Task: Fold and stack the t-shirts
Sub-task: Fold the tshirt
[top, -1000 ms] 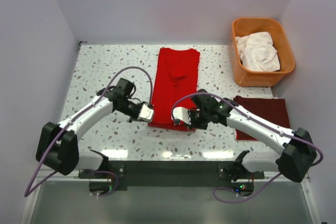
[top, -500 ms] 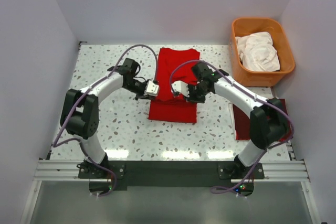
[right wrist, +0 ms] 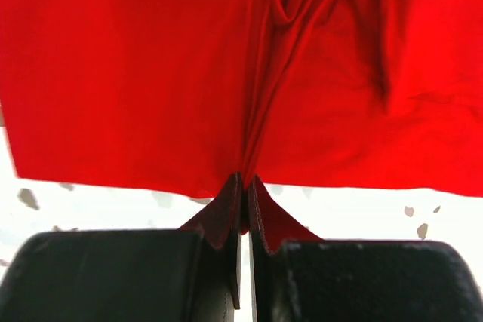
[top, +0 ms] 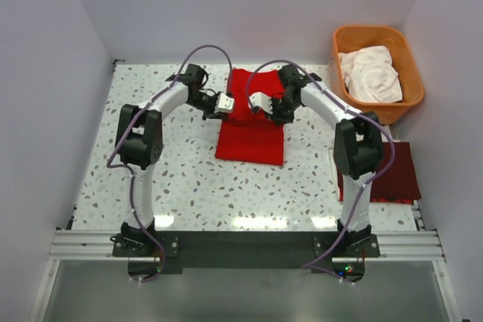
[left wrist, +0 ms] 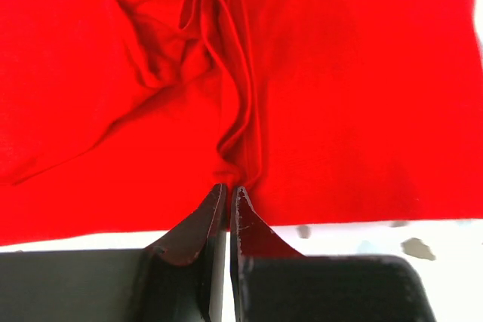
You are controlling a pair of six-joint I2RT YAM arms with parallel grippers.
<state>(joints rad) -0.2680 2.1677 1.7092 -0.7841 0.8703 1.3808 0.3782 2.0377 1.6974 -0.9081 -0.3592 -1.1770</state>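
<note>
A bright red t-shirt (top: 253,145) lies in the middle of the speckled table. Both arms reach out over its far half. My left gripper (top: 230,105) is shut on a bunched fold of the red cloth (left wrist: 241,141), its fingertips meeting at the left gripper's (left wrist: 229,186) pinch. My right gripper (top: 255,105) is likewise shut on a pleat of the same shirt (right wrist: 151,73), the right gripper's (right wrist: 245,177) fingertips pressed together on it. A dark maroon t-shirt (top: 396,175) lies folded at the right. White t-shirts (top: 370,73) are piled in a tub.
The orange plastic tub (top: 343,99) stands at the back right corner. Grey walls close the table on three sides. Speckled tabletop (top: 166,171) shows left of the red shirt and in front of it.
Both grippers have carried the red shirt's pinched middle away from the bases toward its far end. The arms have stretched out. Both grips stayed shut.
</note>
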